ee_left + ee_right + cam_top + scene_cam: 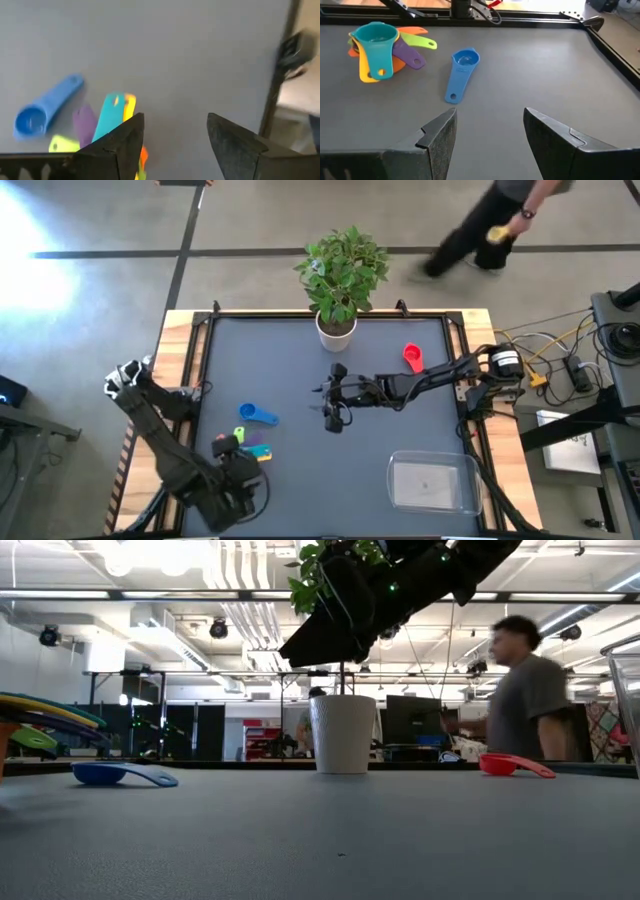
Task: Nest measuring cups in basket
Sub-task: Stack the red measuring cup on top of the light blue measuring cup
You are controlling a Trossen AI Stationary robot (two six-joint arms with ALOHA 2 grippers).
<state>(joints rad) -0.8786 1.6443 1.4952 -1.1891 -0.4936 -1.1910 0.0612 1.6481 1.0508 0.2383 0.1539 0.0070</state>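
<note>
No readable text, labels, brands, numbers or signs in any view

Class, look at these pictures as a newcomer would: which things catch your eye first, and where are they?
A leafy plant in a white pot stands at the table's far edge. A fanned stack of measuring cups, teal on top, lies near the left gripper, with a blue cup beside it. The basket sits empty at the near right.
</note>
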